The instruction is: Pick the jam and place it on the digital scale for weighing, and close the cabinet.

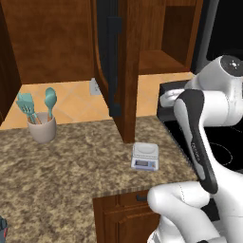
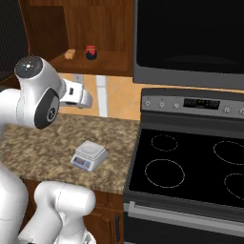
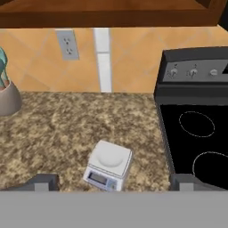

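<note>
The jam (image 2: 91, 52), a small dark jar with a red lid, stands on the shelf inside the open cabinet (image 2: 112, 61), next to a small tan item. The cabinet door (image 1: 114, 66) swings out toward me, edge-on, with its long black handle showing. The digital scale (image 1: 145, 156) (image 2: 89, 155) (image 3: 109, 164) lies on the granite counter near the stove, with nothing on its platform. My gripper (image 3: 114, 182) hovers above the counter looking down at the scale. It is open, with its fingertips (image 3: 44, 181) far apart and nothing between them.
A grey cup of teal utensils (image 1: 42, 124) stands at the counter's back left. A black stove (image 2: 190, 167) borders the counter on the right, under a dark microwave (image 2: 190, 38). A wall outlet (image 3: 67, 43) sits on the tiled backsplash. A low drawer unit (image 1: 126, 211) is under the counter.
</note>
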Controlling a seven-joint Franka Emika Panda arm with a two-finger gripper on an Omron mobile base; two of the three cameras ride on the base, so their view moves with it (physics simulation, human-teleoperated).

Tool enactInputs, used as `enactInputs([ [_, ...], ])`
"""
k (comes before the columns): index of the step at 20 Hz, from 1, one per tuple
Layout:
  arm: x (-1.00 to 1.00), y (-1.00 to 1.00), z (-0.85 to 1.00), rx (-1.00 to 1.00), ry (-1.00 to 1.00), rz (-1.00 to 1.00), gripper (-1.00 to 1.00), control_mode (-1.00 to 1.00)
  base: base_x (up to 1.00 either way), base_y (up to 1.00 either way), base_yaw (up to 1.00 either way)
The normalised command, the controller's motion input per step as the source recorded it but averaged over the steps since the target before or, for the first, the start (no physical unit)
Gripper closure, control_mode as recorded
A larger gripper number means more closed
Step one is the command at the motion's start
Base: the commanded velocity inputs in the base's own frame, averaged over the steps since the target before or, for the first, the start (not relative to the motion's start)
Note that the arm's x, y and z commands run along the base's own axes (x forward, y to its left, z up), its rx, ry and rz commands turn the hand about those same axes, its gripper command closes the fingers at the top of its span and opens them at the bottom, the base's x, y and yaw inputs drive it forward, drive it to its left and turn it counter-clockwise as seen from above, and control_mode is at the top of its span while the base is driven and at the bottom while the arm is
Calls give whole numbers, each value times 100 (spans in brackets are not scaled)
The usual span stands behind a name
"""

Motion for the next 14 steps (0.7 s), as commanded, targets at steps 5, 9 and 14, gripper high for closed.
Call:
enactInputs([
  [5, -15, 0, 82, -3, -10, 0, -100, -100, 0, 0, 0],
  [9, -1, 0, 66, -3, -12, 0, -100, -100, 0, 0, 0],
  [14, 0, 0, 35, 0, -3, 0, -100, -100, 0, 0, 0],
])
